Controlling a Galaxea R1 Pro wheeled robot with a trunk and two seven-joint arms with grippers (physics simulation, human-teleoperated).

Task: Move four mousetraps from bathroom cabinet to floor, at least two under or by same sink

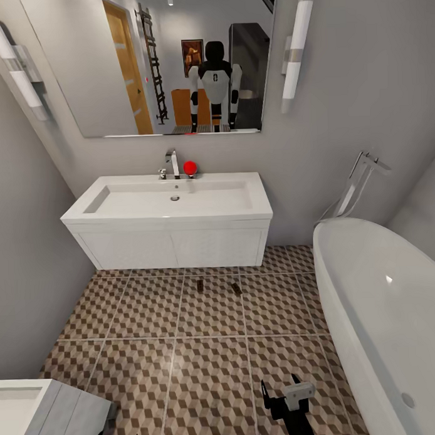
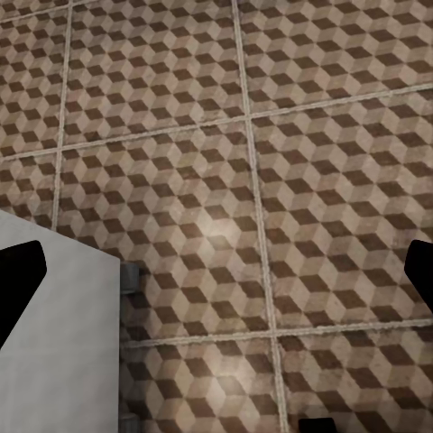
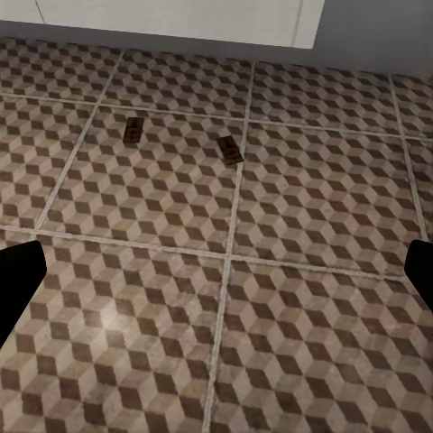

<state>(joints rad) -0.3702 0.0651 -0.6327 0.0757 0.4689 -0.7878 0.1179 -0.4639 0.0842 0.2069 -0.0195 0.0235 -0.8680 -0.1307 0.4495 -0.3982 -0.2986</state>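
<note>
From the head view, two mousetraps lie on the bathroom floor (image 1: 185, 363) just in front of the bathroom sink (image 1: 173, 197): the left mousetrap (image 1: 200, 284) and the right mousetrap (image 1: 236, 288), a little apart from each other on the cube-patterned tiles, close to the vanity front. The right gripper (image 1: 288, 400) hangs low at the near edge with nothing visible between its fingers. A white bathtub (image 1: 384, 312) runs along the right, and a low white drawer unit (image 1: 42, 412) sits in the near left corner. The mirror (image 1: 168, 62) reflects the robot.

In the left wrist view, the left gripper (image 2: 216, 271) has its fingers spread wide and empty over bare tiles, with a corner of the white unit beside it.

In the right wrist view, the fingers (image 3: 18, 280) stand apart, released and holding nothing, and both traps lie farther on, near the foot of the vanity.

By my judgement the sink condition is already met with this pair; two more traps remain to be fetched from the cabinet and set on this same floor.
</note>
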